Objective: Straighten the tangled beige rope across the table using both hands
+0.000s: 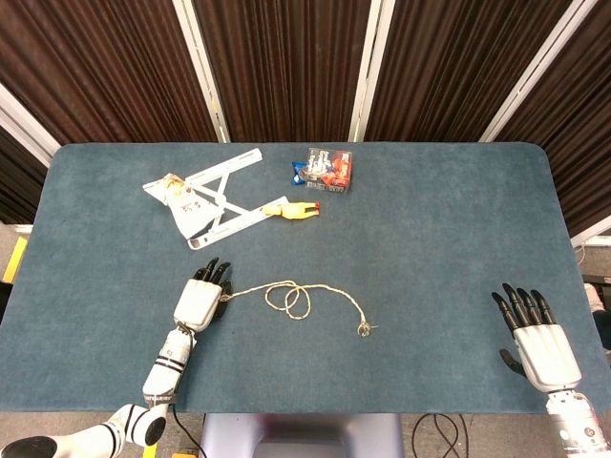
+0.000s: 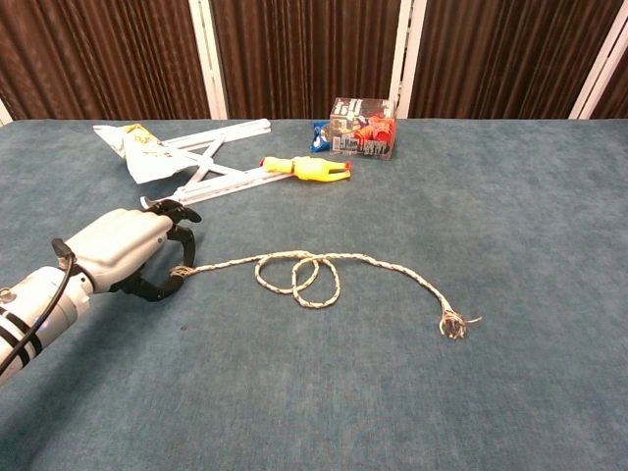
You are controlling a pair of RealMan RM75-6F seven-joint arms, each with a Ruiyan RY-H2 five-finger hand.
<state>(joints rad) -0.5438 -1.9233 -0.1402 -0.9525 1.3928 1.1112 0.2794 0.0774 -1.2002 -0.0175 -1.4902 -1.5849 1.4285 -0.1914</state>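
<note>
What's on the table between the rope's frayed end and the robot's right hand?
Nothing: the head view shows only bare blue carpeted table between the beige rope's frayed end and the right hand.
</note>
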